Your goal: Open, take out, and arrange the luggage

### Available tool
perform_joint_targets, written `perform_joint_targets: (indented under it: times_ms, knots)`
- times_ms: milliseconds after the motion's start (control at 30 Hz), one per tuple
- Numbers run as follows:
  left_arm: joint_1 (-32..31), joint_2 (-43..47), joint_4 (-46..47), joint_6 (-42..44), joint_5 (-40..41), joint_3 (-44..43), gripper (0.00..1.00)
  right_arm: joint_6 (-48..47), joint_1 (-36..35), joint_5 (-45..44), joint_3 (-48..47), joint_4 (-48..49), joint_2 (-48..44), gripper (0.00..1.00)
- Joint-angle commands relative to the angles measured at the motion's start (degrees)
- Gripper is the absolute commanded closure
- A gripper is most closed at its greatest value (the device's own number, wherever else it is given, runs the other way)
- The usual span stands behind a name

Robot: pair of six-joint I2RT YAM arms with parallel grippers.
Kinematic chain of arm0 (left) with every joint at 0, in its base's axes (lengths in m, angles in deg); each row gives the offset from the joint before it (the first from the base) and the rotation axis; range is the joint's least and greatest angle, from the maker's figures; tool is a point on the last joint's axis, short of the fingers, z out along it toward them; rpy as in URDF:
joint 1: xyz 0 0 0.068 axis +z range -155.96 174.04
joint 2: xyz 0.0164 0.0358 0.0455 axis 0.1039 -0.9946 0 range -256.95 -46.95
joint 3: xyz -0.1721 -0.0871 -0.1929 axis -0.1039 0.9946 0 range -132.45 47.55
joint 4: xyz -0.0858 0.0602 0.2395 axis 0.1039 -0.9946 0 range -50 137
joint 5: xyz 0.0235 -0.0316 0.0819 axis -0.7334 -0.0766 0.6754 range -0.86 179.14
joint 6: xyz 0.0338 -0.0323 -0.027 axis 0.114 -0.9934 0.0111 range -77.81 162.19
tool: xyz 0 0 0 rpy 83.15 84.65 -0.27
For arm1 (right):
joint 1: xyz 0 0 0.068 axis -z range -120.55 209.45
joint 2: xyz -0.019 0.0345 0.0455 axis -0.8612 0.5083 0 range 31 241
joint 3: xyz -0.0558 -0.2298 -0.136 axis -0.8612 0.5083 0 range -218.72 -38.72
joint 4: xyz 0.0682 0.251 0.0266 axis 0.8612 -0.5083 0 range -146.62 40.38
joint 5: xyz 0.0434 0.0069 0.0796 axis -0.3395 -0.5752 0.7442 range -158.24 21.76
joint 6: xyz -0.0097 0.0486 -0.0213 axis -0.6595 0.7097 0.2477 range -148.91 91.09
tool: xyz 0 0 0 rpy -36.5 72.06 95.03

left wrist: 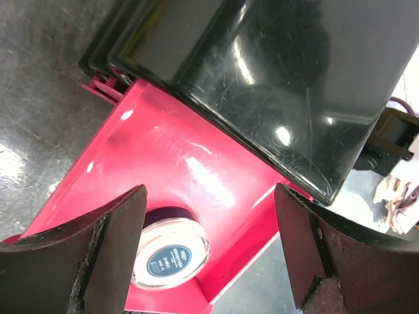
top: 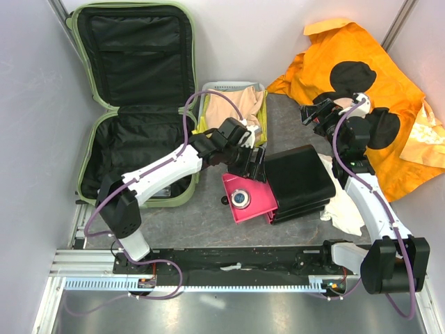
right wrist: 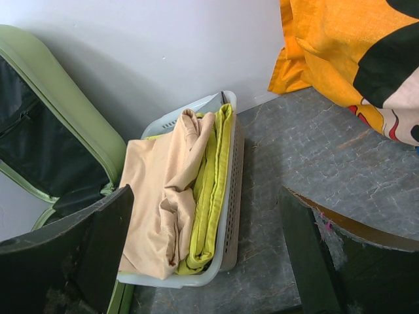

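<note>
Green luggage (top: 135, 69) lies open at the upper left. We see our left pincer (top: 256, 165) spread, empty, over the pink drawer (top: 252, 206) at centre; our right pincer (top: 316, 111) gapes empty, upper right.

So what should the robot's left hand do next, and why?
Probably lift the left gripper straight up, clear of the pink drawer: its jaws stand open above the small round jar, which lies in the drawer, so nothing is held.

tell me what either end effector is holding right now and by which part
Nothing is held. The left end effector stands open above the pink drawer; the right end effector is open and empty too.
</note>
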Motion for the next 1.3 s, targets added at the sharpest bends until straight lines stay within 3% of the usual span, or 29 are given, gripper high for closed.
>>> perform_joint_targets:
  times_ms: [0, 233, 433, 667, 733, 867, 1100, 1267]
  knots:
    - [-0.31, 4.32, 1.31, 2.28, 3.94, -2.29, 0.15, 0.0, 0.07, -0.06, -0.12, 2.37, 0.32, 0.02]
    - [1.97, 14.33, 1.93, 4.47, 13.53, 2.19, 0.06, 0.0, 0.16, -0.15, -0.03, 2.2, 0.05, 0.02]
    - [13.03, 21.19, -2.2, 7.2, 14.41, 9.57, 0.04, -0.35, 0.16, -0.67, -0.12, 2.02, -0.3, 0.02]
    - [28.49, 30.07, -3.78, 6.68, 17.73, 25.28, 0.02, -2.8, 0.07, -5.32, -0.38, 1.06, -3.72, 0.02]
    - [33.67, 30.08, -5.36, 5.8, 22.02, 30.03, 0.01, -4.12, 0.07, -6.29, -0.82, 0.09, -4.17, 0.02]
    - [43.6, 30.17, -4.4, 5.19, 21.26, 37.08, 0.01, -6.23, 0.16, -7.27, -2.4, -2.63, -3.99, 0.02]
    - [49.86, 29.47, -0.19, 3.95, 23.55, 40.25, 0.01, -5.45, 0.16, -8.15, -2.31, -1.67, -2.85, 0.02]
    - [54.53, 24.64, 3.24, 4.13, 18.71, 40.87, 0.01, -4.22, 0.16, -7.79, -1.0, 0.52, -2.59, 0.02]
